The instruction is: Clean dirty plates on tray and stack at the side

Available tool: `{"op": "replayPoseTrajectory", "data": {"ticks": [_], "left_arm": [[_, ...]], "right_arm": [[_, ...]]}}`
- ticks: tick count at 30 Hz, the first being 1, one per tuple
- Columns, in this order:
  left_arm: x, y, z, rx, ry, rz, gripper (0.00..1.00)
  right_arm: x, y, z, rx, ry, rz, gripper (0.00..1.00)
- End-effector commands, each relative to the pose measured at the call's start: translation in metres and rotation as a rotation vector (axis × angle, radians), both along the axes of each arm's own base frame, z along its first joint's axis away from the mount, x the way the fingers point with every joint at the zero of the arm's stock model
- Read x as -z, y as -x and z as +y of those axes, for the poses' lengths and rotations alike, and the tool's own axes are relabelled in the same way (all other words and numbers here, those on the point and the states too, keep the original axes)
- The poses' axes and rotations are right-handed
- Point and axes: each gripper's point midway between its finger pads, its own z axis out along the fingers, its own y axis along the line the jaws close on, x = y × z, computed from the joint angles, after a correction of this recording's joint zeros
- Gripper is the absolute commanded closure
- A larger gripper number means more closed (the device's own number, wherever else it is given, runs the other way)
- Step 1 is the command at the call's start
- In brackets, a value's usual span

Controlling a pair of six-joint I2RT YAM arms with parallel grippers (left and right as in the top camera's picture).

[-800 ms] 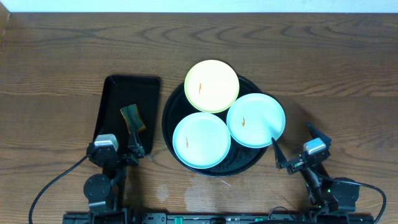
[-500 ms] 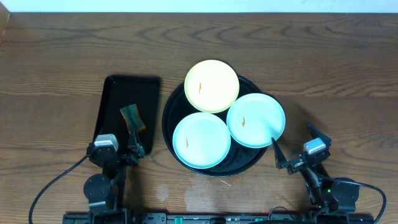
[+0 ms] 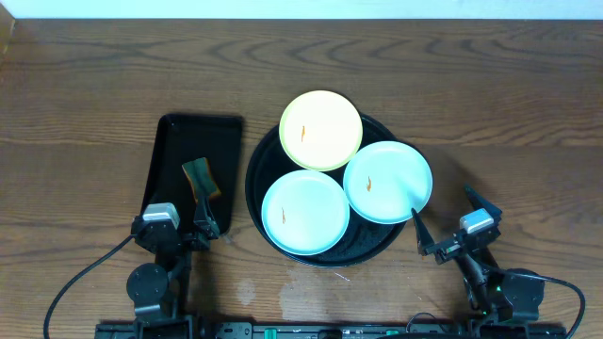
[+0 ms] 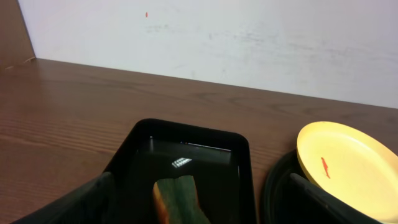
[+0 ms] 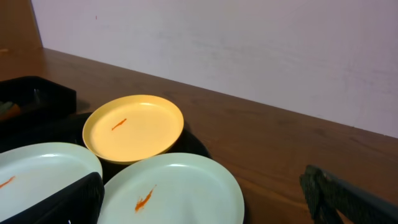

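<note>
1. Left gripper (image 3: 179, 228): at the near left edge of the table (image 3: 94, 75), fingers spread wide, holding nothing. It sits at the near end of the rectangular tray (image 3: 184, 141).
2. Right gripper (image 3: 449, 215): near right, fingers spread wide, holding nothing. One fingertip lies just beside the near right rim of the round tray (image 3: 252, 184).
3. Sponge (image 3: 201, 179), green over orange: lies inside the rectangular tray, towards its near end, between the left fingers in the left wrist view.
4. Round black tray: centre of the table, just right of the rectangular tray. All three plates rest on it.
5. Near blue plate (image 3: 305, 212): near left part of the tray, orange smear left of its centre.
6. Right blue plate (image 3: 387, 182): overhangs the tray's right rim; its edge meets the near blue plate.
7. Yellow plate (image 3: 320, 130): farthest, overhanging the far rim, orange smear on its left half.
</note>
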Motion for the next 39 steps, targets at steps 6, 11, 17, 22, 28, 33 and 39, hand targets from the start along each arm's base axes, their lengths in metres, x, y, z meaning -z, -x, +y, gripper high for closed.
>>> {"op": "replayPoseTrajectory", "data": {"ticks": [6, 11, 17, 22, 28, 33, 39], "left_arm": [[0.015, 0.0, -0.001, 0.004, -0.001, 0.034, 0.13], [0.007, -0.001, -0.001, 0.005, -0.005, 0.002, 0.14], [0.007, -0.001, -0.012, 0.067, 0.02, -0.002, 0.14], [-0.022, 0.005, -0.053, 0.313, 0.011, -0.119, 0.14], [-0.052, 0.01, -0.058, 0.343, 0.104, -0.189, 0.14], [-0.078, 0.01, -0.058, 0.343, 0.154, -0.178, 0.14], [-0.112, -0.004, -0.057, 0.324, 0.222, 0.044, 0.14]], "right_arm": [[0.001, -0.001, -0.002, 0.013, -0.01, 0.005, 0.01], [0.001, -0.001, -0.003, 0.014, -0.009, 0.003, 0.01], [0.0, -0.002, -0.005, 0.028, -0.009, 0.001, 0.01], [-0.011, -0.003, -0.007, 0.038, -0.007, -0.047, 0.01], [-0.038, 0.006, 0.009, -0.07, -0.141, -0.098, 0.01], [-0.052, 0.008, 0.009, -0.069, -0.178, -0.057, 0.01], [-0.079, 0.003, 0.007, -0.039, -0.164, 0.099, 0.01]]}}
